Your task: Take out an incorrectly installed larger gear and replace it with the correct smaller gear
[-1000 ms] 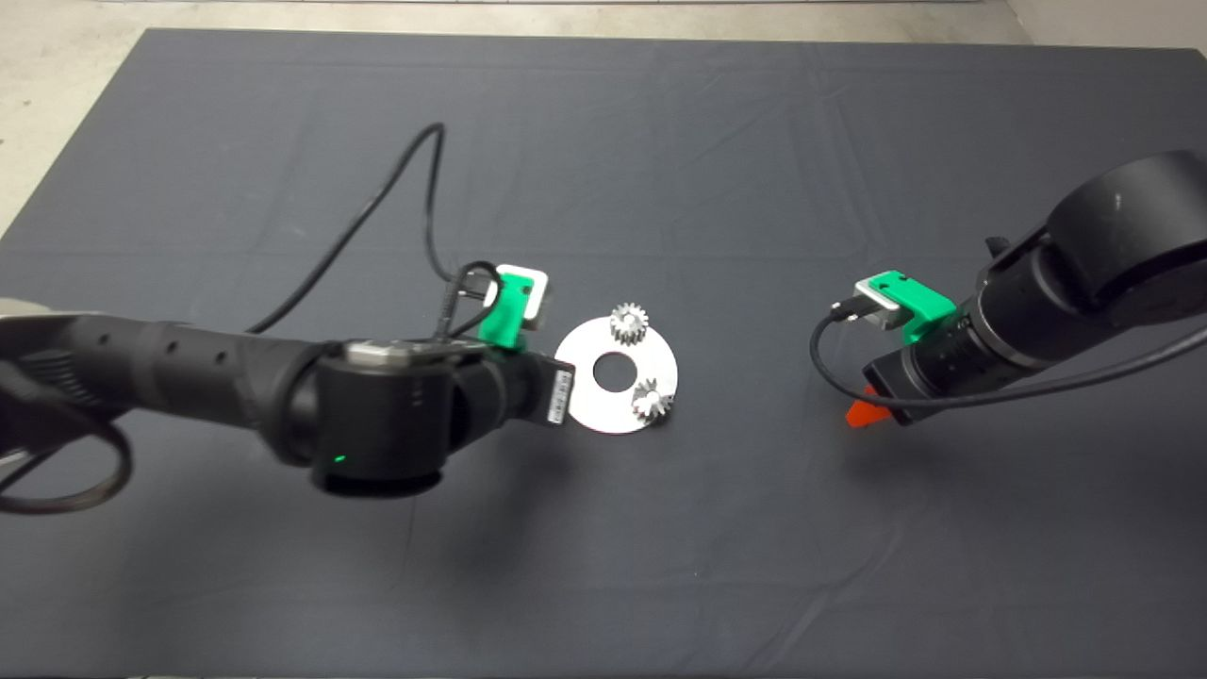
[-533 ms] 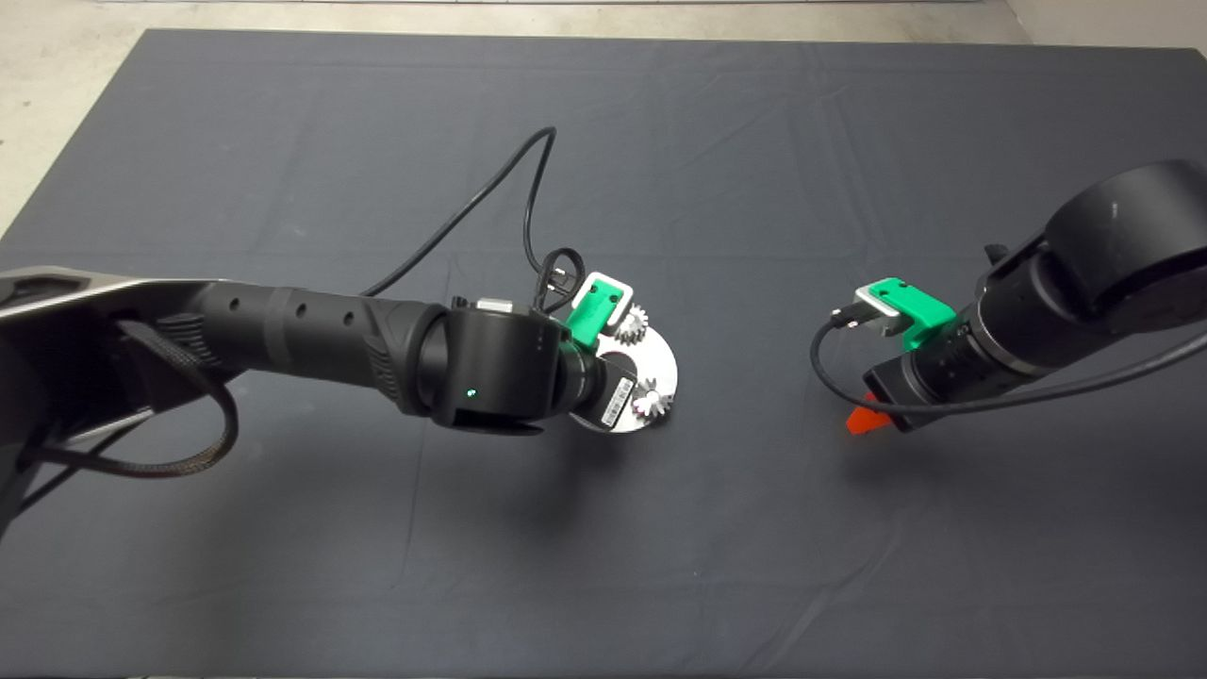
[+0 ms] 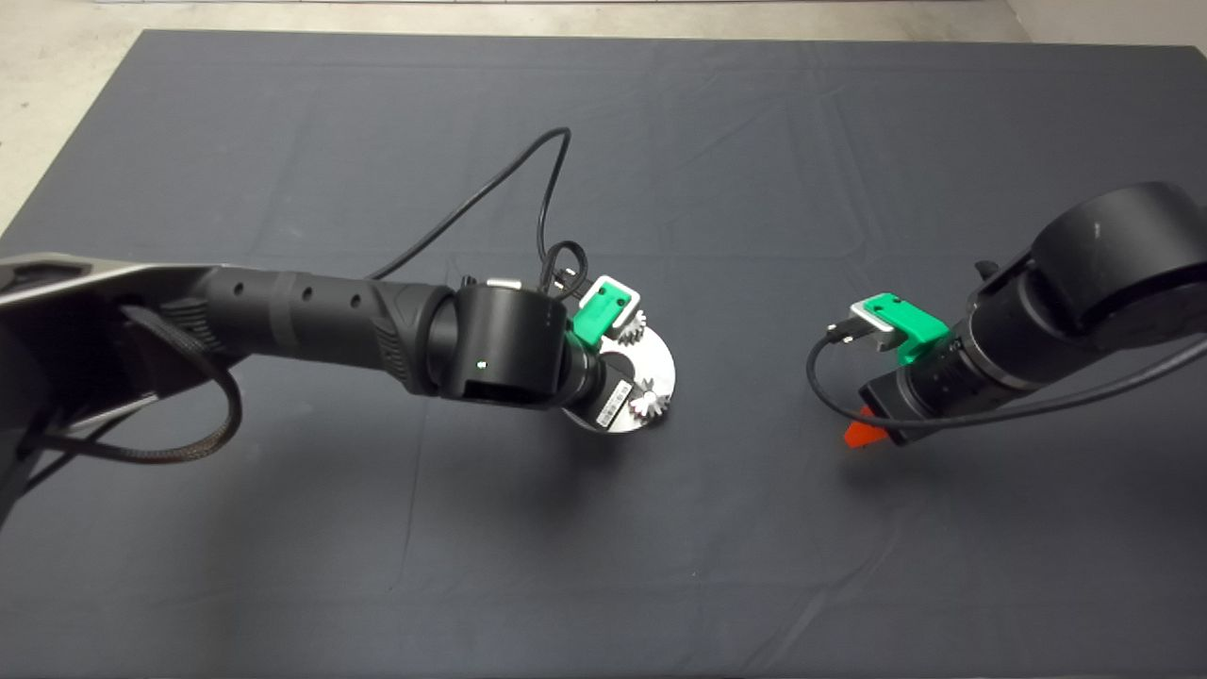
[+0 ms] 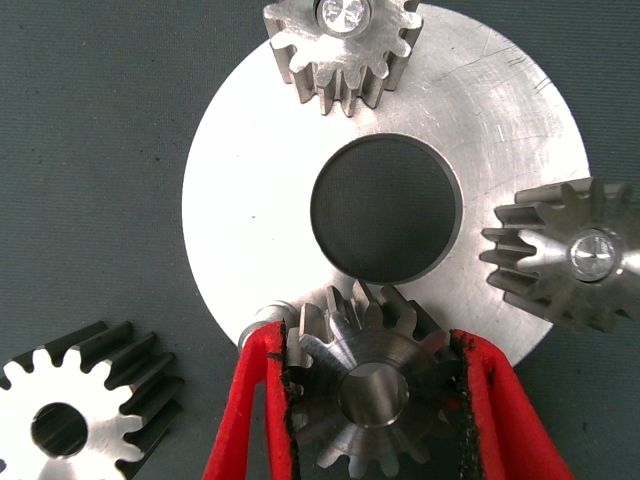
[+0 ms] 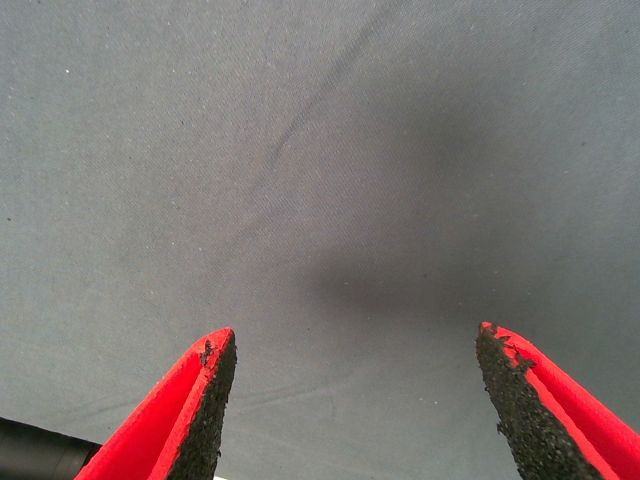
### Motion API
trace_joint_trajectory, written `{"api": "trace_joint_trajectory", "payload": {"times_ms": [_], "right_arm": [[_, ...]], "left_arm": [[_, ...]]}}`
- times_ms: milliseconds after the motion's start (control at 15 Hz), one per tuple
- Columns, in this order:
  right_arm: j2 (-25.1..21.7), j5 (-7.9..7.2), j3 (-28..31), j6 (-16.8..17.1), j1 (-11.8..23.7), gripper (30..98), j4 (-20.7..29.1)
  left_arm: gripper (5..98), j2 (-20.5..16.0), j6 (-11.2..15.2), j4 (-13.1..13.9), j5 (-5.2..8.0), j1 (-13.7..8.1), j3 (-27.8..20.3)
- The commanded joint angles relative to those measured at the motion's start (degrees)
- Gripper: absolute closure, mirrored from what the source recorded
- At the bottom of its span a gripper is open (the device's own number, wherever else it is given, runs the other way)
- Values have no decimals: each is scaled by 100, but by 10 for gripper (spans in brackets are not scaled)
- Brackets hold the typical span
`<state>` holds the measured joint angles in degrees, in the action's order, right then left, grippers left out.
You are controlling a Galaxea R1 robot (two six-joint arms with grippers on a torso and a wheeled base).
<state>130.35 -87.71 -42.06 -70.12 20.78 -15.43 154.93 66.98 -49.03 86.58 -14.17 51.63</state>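
a flat, round disc [image 4: 250,200] of brushed silver metal with a dark round hole in its middle lies near the centre of a dark grey cloth mat [image 3: 660,141], which shows faint creases. four shiny toothed metal gears appear in the left wrist view. two sit on pegs at the disc's rim, one gear [image 4: 342,45] and a second gear [image 4: 570,255], each with a bright pin end in its hub. a third, the held gear [image 4: 372,388], has a dark centre hole and sits at the disc's rim beside a small bare peg [image 4: 265,318]; the left gripper [image 4: 375,400] clamps it between its two red fingers, black pads pressed against the teeth on both sides. the fourth, a loose gear [image 4: 75,425], lies flat on the mat just off the disc. the left arm reaches in from the mat's left edge, wrist bent down over the disc. the right gripper [image 5: 350,400] hovers over bare mat toward the right edge, well apart from the disc, its fingers spread wide and holding nothing.
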Motion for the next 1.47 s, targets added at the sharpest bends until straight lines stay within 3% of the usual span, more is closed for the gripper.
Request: {"api": "trace_joint_trajectory", "payload": {"times_ms": [0, 133, 667, 933, 1400], "right_arm": [[13, -407, 41, -28, 66, 649, -206], [13, -413, 45, -28, 66, 649, -201], [-5, -405, 41, -28, 58, 649, -214], [-20, -405, 41, -31, 58, 649, -214], [-5, -413, 41, -28, 62, 649, -224]], "left_arm": [[792, -46, -114, 359, 632, -552, 14], [792, -32, -242, 363, 623, -552, 92], [792, -54, -264, 420, 615, -509, 257], [792, -54, -429, 412, 606, -499, 461], [792, -63, -536, 429, 597, -482, 373]]}}
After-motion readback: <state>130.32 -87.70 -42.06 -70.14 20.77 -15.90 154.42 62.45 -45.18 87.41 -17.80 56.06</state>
